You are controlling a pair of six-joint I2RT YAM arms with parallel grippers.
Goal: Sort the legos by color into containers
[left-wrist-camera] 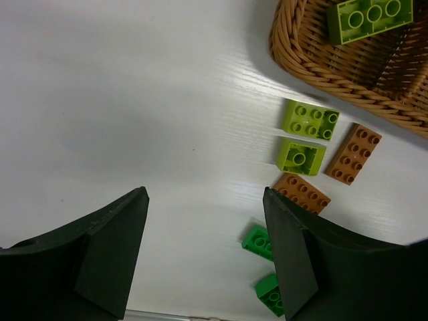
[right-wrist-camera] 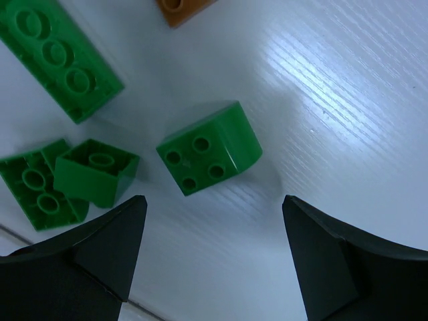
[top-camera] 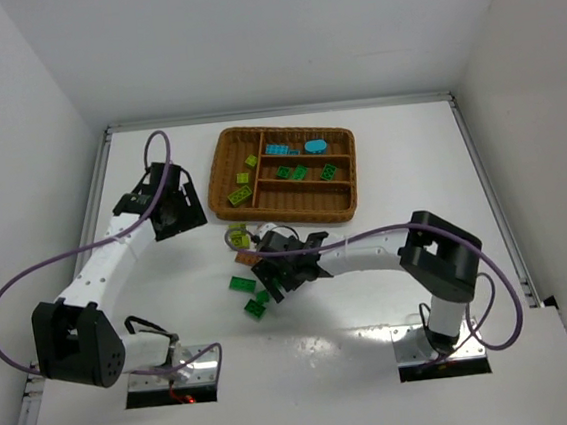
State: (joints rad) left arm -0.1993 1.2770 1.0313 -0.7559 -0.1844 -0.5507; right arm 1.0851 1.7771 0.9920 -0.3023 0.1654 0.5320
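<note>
The brown wicker tray [top-camera: 347, 166] holds yellow-green legos [top-camera: 242, 188] in its tall left section, cyan legos [top-camera: 283, 148] in the top narrow section and dark green legos [top-camera: 329, 172] in the middle one. Loose legos lie in front of it. My right gripper [top-camera: 275, 280] is open and empty, low over several dark green legos; a rounded one [right-wrist-camera: 208, 147] lies just beyond its jaws [right-wrist-camera: 214, 204]. My left gripper [top-camera: 185, 214] is open and empty [left-wrist-camera: 204, 200] left of the tray, above bare table. Two yellow-green legos [left-wrist-camera: 311, 120] and two brown-orange legos [left-wrist-camera: 353, 154] lie to its right.
The tray's corner [left-wrist-camera: 304, 60] shows in the left wrist view with a yellow-green lego [left-wrist-camera: 369, 18] inside. Two dark green legos [left-wrist-camera: 257, 241] sit beside the left gripper's right finger. A long dark green lego [right-wrist-camera: 57, 57] and a brown-orange one [right-wrist-camera: 184, 8] lie past the right gripper.
</note>
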